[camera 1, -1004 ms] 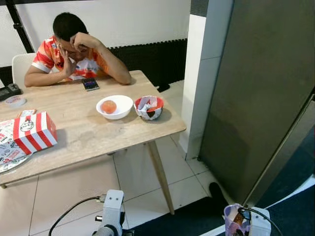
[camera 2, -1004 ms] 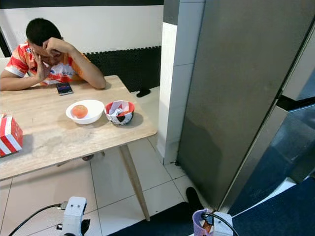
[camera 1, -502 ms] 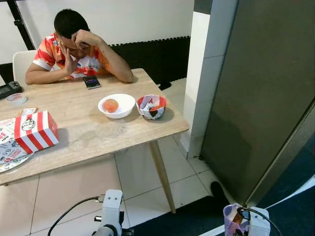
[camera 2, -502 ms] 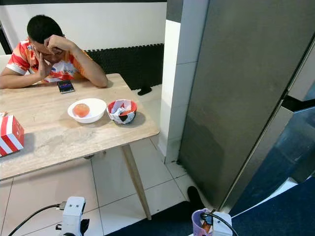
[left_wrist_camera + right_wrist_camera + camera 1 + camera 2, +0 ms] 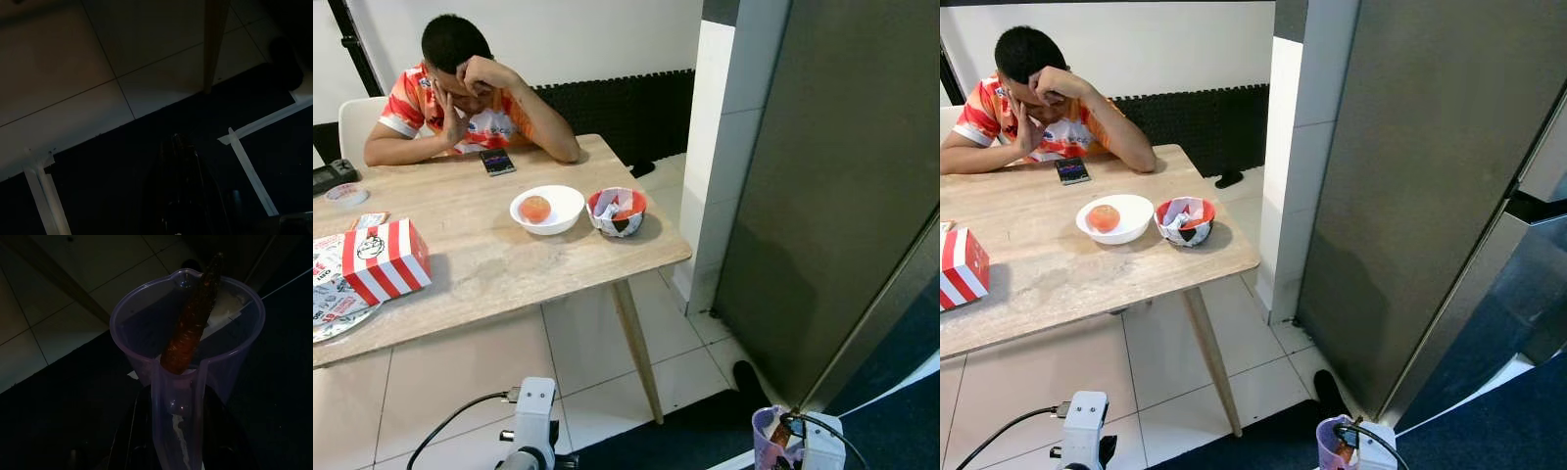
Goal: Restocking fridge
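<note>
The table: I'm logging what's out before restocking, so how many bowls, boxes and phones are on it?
Bowls: 2, a white bowl holding an orange fruit and a red patterned bowl
Boxes: 1, the red-and-white striped box
Phones: 1, the phone by the person
Total: 4

A clear purple jug stands upright, an orange carrot leaning inside.

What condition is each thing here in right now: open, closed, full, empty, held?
Fridge: door closed.
Purple jug: held by the right gripper, carrot standing inside.
White bowl: holds one orange fruit.
Red bowl: holds crumpled paper.
Striped box: closed.
Left gripper: hangs idle.
</note>
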`<state>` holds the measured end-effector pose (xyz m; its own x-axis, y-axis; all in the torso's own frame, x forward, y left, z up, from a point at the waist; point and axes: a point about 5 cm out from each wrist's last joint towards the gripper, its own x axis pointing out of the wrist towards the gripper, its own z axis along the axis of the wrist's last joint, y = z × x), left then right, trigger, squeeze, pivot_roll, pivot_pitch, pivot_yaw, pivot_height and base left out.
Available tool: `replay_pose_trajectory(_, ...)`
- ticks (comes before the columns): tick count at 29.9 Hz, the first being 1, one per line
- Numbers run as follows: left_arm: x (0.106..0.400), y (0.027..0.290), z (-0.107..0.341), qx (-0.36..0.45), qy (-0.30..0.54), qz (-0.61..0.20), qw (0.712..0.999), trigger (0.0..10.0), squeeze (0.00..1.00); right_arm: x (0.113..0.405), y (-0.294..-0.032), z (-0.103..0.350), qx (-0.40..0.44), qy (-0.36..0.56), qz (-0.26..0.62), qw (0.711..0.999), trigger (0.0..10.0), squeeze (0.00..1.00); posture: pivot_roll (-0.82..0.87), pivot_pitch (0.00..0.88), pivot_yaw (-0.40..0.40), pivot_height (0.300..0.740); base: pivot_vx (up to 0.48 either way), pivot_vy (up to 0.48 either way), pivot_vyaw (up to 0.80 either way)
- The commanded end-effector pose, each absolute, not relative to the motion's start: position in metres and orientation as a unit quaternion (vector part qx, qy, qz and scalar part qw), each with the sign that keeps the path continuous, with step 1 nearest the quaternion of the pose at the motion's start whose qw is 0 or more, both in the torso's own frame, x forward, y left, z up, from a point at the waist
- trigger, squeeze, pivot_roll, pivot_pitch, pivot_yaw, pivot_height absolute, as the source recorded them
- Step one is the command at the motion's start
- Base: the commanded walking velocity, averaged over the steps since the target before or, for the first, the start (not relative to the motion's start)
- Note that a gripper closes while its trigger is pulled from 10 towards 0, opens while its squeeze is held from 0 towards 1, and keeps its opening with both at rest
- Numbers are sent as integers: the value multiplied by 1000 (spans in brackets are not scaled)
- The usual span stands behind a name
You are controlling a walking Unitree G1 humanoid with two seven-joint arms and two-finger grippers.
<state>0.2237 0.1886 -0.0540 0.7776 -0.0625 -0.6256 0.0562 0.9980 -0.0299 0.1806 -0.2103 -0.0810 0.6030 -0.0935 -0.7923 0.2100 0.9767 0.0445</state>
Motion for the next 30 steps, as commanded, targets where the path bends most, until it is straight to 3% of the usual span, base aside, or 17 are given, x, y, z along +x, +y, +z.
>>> replay_pose_trajectory(1,226,188,-52,-9,326,-32,945,10000,0,187,-210,-77,67,422,-87,900,10000,0,36,0,-14,740,0,0,0)
replay_pose_trajectory(19,232,201,-47,-12,320,-12,947,10000,0,189,-209,-77,67,422,-82,901,10000,0,66,0,-15,740,0,0,0)
replay_pose_trajectory(24,232,199,-46,-12,318,-20,948,10000,0,183,-209,-79,65,425,-84,899,10000,0,64,0,-8,740,0,470,0)
replay_pose_trajectory(30,232,198,-48,9,328,-34,944,10000,0,179,-213,-80,71,422,-95,899,10000,0,26,0,11,740,0,0,0)
